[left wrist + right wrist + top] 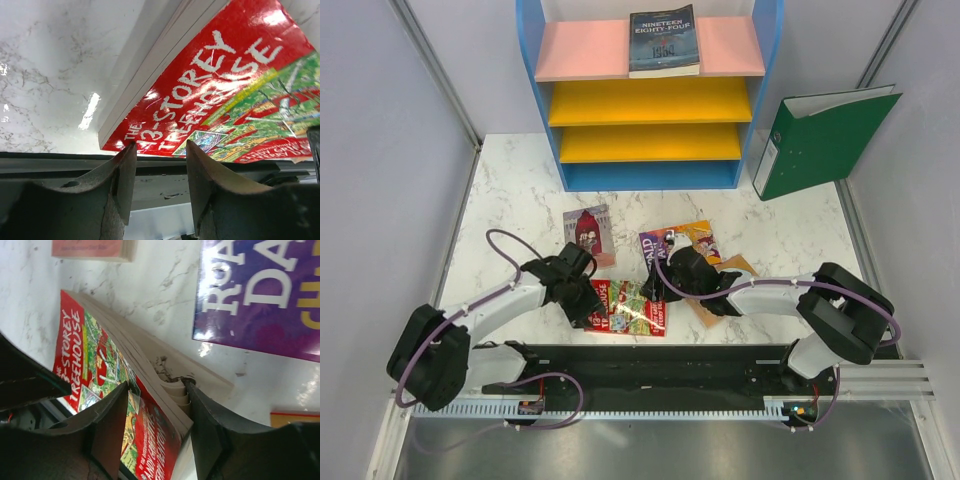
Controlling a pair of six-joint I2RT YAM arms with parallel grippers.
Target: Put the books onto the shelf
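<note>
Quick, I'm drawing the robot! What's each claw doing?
Left gripper: at corner of red-green paperback book, grip unclear.
Right gripper: closing on that book.

Top cam is looking down from behind the arms at the Storey Treehouse book [630, 307]; your wrist cams are hugging it close from opposite ends.

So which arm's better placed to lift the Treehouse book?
Right. The right end effector straddles the raised page edge of the Treehouse book; the left end effector only meets the cover's lower edge, nothing between its fingers.
</note>
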